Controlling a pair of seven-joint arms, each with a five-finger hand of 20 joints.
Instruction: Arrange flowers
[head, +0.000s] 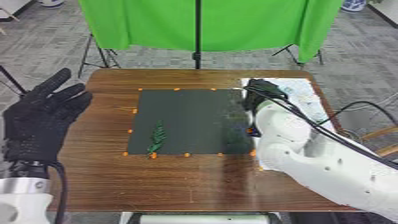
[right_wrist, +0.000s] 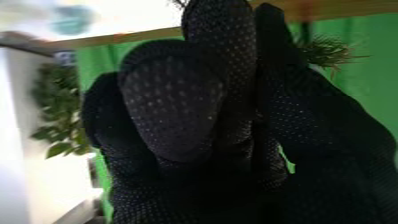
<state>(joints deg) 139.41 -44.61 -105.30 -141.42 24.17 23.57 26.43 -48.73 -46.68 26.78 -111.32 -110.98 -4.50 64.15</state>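
I am watching two white arms working at a brown wooden tabletop (head: 178, 182), flowers being arranged. The right robot hand (head: 264, 87) is hovering at the far right, by the far corner of a dark square mat (head: 187, 115) and above a white patterned sheet (head: 306, 92). In the right wrist view, the same right robot hand (right_wrist: 169, 105) is keeping its gloved fingers and thumb together, pinching a spiky green sprig (right_wrist: 327, 52) whose needles are fanning out beside the thumb. The left robot hand (head: 40, 117) is hanging at the left side, palm and fingers apart, holding nothing.

A green frond (head: 158, 137) is lying on the mat, toward its near left corner, its stem pointing at the near edge. Orange markers (head: 131, 131) are dotting the mat's border. A small blue-and-orange item (head: 253, 132) is sitting by the mat's right edge, partly hidden by the right arm. Beyond the tabletop, a bright green cloth (head: 151, 25) is hanging as a backdrop.
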